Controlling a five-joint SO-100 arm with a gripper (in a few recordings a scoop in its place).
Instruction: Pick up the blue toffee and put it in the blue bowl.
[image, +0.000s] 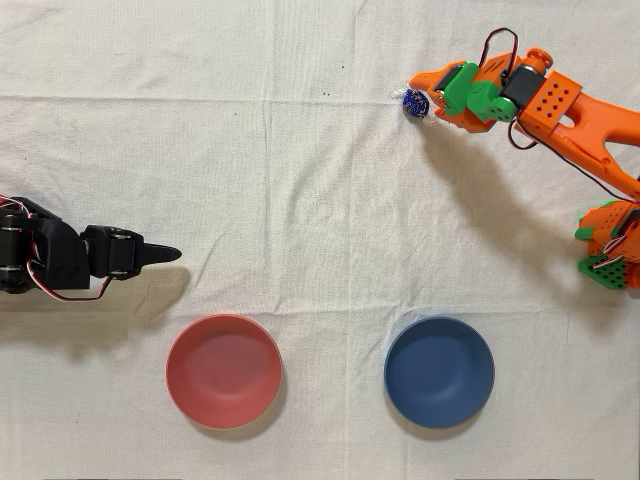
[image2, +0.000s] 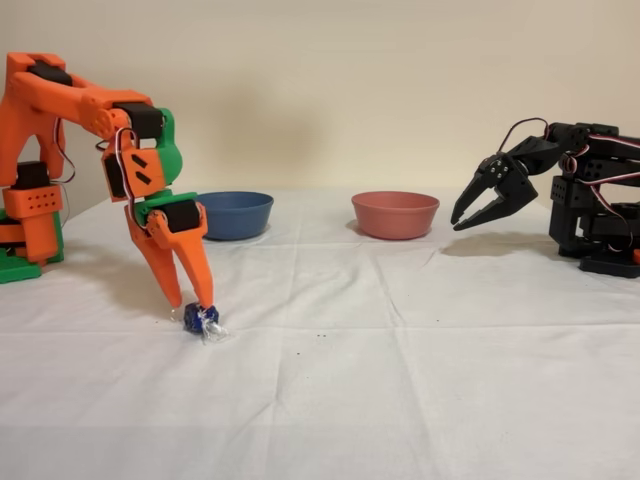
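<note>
Partly hidden, the blue toffee (image2: 200, 319) is between the open gripper (image2: 194, 304) fingers on the cloth (image2: 400, 380); the blue bowl (image: 439, 372) is seen well apart.

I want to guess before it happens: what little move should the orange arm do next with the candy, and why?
Probably squeeze shut, then lift. In the fixed view the gripper has its fingertips down on the white cloth around the blue toffee, which lies there unlifted. The blue bowl waits empty, some way off.

A creased white cloth covers the surface (image: 300, 200); the blue toffee (image: 414, 102), blue bowl (image: 439, 372) and red bowl (image: 223, 371) lie on it.
</note>
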